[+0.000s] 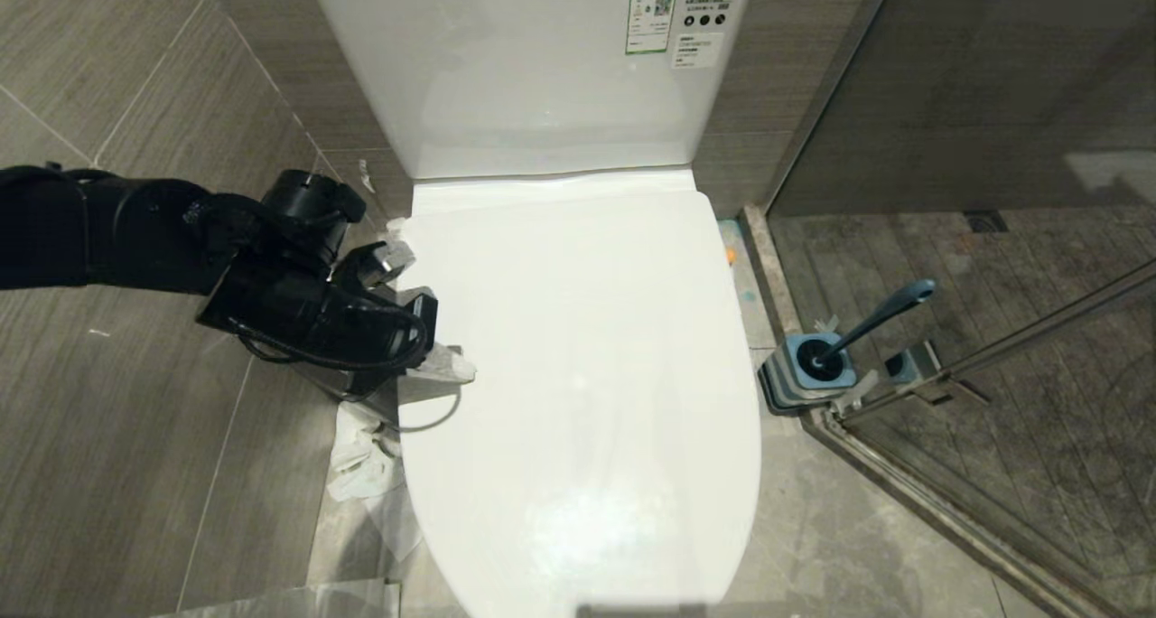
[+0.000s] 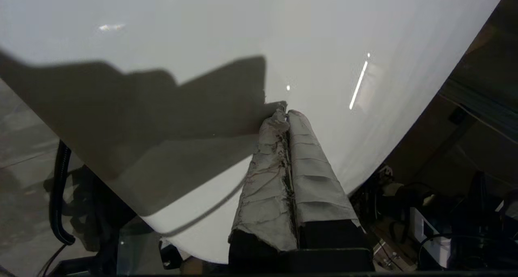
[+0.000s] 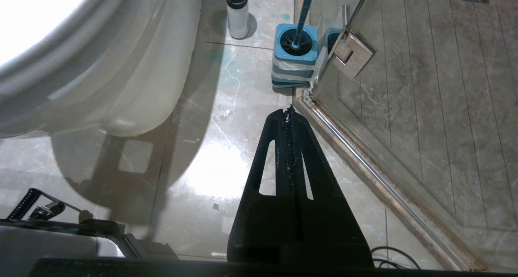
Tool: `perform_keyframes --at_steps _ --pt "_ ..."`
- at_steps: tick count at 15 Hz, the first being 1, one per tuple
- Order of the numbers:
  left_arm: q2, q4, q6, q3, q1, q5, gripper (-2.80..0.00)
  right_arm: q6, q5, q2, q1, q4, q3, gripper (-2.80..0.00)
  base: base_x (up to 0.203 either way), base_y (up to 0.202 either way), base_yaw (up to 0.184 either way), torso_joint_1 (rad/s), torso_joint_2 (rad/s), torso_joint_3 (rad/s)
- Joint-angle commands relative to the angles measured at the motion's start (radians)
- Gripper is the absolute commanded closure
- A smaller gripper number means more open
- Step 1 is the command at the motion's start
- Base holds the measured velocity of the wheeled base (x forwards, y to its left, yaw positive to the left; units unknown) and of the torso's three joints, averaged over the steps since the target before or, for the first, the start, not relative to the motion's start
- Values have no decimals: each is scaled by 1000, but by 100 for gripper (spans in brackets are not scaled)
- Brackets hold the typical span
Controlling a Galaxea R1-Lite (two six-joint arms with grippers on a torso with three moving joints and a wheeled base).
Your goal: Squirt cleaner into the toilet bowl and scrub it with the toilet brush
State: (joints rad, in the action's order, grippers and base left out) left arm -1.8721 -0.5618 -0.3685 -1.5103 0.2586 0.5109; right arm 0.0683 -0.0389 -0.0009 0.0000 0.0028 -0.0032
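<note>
Head view | TOTO on tank (image 1: 542, 67) | left tool (image 1: 447, 360) clenched, empty, at closed lid (image 1: 587, 374) | right tool (image 3: 288, 111) clenched, empty

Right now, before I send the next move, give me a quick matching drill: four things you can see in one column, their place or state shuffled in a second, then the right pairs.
Things
1. toilet lid
2. toilet brush
3. left hand
4. right hand

Place or state
A. standing in its blue holder by the glass shower door
B. shut, empty, over bare floor near the brush holder
C. down, covering the bowl
D. shut, padded fingertips at the lid's left edge

Pairs: 1-C, 2-A, 3-D, 4-B
</note>
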Motion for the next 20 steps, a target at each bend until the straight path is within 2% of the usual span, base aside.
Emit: perform_keyframes --at_steps 1,7,10,12,13,15,17,18,20 --pt "-38 3 -9 2 -7 1 0 1 -1 1 1 0 0 0 0 0 0 0 0 0" --pt "-26 29 -7 -16 -10 4 0 1 -1 1 2 0 0 0 0 0 0 0 0 0" --pt "78 42 -2 -114 -20 13 0 1 -1 1 0 0 0 0 0 0 0 0 0 0" --pt "140 -12 8 -204 -24 6 0 1 -1 1 1 0 0 0 0 0 0 0 0 0" --pt "155 -77 39 -244 -36 -30 0 1 -1 1 2 0 0 0 0 0 0 0 0 0" --pt "179 -161 168 -267 -83 -160 0 1 -1 1 2 0 0 0 0 0 0 0 0 0" --pt "205 -194 312 -269 -141 -295 0 1 -1 1 2 0 0 0 0 0 0 0 0 0" --pt "220 -198 370 -268 -176 -334 0 1 -1 1 1 0 0 0 0 0 0 0 0 0" --pt "271 -198 423 -273 -229 -391 0 1 -1 1 1 0 0 0 0 0 0 0 0 0"
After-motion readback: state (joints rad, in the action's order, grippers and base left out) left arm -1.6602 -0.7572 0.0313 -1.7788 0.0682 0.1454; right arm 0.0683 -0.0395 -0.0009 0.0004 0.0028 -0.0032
